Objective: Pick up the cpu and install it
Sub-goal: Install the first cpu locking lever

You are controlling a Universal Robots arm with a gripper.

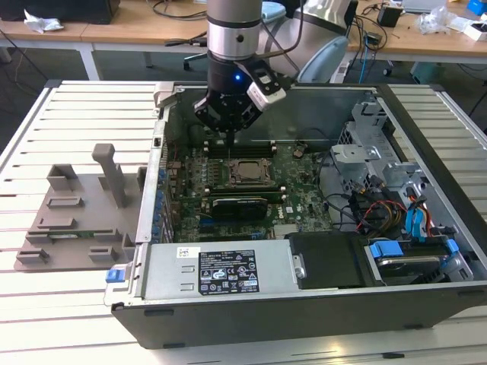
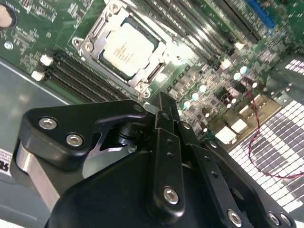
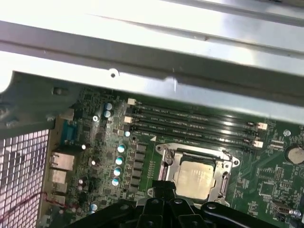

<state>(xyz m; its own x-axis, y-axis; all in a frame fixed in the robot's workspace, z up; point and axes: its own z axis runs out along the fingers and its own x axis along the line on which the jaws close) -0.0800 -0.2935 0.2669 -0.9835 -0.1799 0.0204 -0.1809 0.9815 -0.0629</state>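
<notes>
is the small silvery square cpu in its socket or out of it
In. Both wrist views show the small silvery-grey square cpu lying flat inside the metal socket frame on the green motherboard; the gripper hangs above it.

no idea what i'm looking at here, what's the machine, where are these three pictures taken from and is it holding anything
The machine is a robot arm with a black hand at its end, reaching into an open computer case that lies on a slatted table. The exterior view comes from a camera standing off the arm; both wrist views come from cameras riding on the arm, looking down past the hand at the green motherboard.

The cpu, a small silvery square chip, sits in its socket frame on the board, seen in both wrist views. The hand hovers just above it and does not appear to hold anything. A grey plastic holder lies on the table at the exterior view's left.
</notes>
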